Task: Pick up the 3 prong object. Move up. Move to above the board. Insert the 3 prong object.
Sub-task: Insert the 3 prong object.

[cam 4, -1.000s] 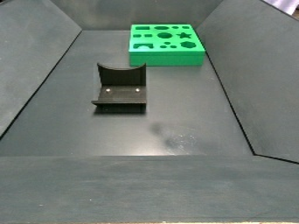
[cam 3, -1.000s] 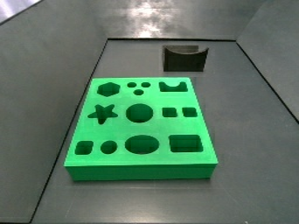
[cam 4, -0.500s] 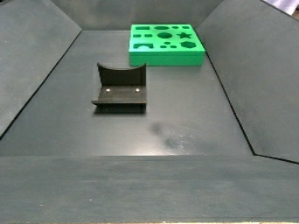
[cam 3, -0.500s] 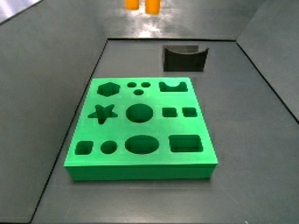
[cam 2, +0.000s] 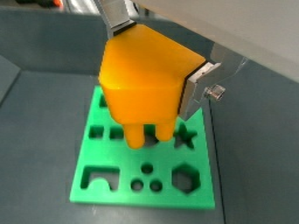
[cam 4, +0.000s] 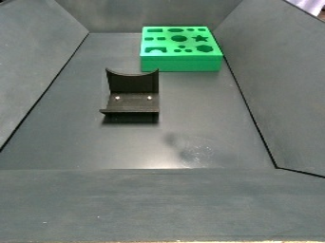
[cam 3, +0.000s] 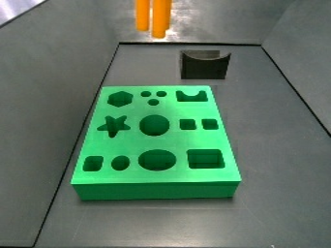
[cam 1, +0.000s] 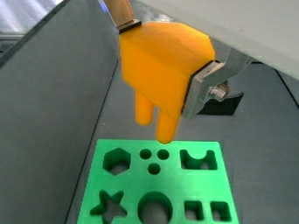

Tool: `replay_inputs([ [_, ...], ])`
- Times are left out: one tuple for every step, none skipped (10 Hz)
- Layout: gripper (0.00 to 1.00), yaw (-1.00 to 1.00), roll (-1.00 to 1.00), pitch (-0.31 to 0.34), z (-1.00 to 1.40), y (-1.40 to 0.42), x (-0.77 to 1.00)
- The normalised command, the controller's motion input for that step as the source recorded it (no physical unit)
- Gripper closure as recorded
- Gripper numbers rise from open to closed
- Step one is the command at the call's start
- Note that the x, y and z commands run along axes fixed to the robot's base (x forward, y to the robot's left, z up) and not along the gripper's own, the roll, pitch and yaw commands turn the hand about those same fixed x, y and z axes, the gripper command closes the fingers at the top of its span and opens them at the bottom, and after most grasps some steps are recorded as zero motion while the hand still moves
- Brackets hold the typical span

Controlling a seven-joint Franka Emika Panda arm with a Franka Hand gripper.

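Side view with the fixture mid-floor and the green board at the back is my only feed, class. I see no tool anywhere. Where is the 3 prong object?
Observer: In both wrist views the tool grips the 3 prong object between its fingers.
Operator: How high is it?
Observer: Well clear of the board; in a side view only the prongs show, at the picture's top edge.
Operator: Is the target free?
Observer: Yes, the three small round holes are empty.
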Motion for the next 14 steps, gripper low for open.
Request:
replay_inputs([
  [1.00,-0.08,0.01,-0.036,-0.32,0.14,0.21],
  [1.00,-0.11,0.06,-0.051,-0.46,0.18,0.22],
  [1.00,-0.16,0.10,-0.070,-0.48,0.17,0.13],
  [1.00,-0.31,0.12,-0.066,-0.47,0.13,0.04],
  [1.00,-0.79,0.09,-0.090,-0.37,0.09,0.01],
  [1.00,-1.00,0.08,-0.099,-0.31,0.00,0.00],
  [1.00,-1.00,0.07,-0.094,-0.33,0.00,0.00],
  [1.00,-1.00,0.06,-0.094,-0.31,0.00,0.00],
  [1.00,-0.96,0.04,-0.083,-0.23,0.04,0.00],
  [1.00,-0.12,0.00,0.000,0.00,0.04,0.05],
  [1.00,0.00,0.01,0.000,-0.04,0.00,0.00],
  [1.00,0.00,0.08,-0.081,-0.38,0.01,0.00],
  [1.00,0.00,0.05,-0.119,-0.43,0.02,0.00],
  [1.00,0.00,0.05,-0.104,-0.42,0.05,0.00],
])
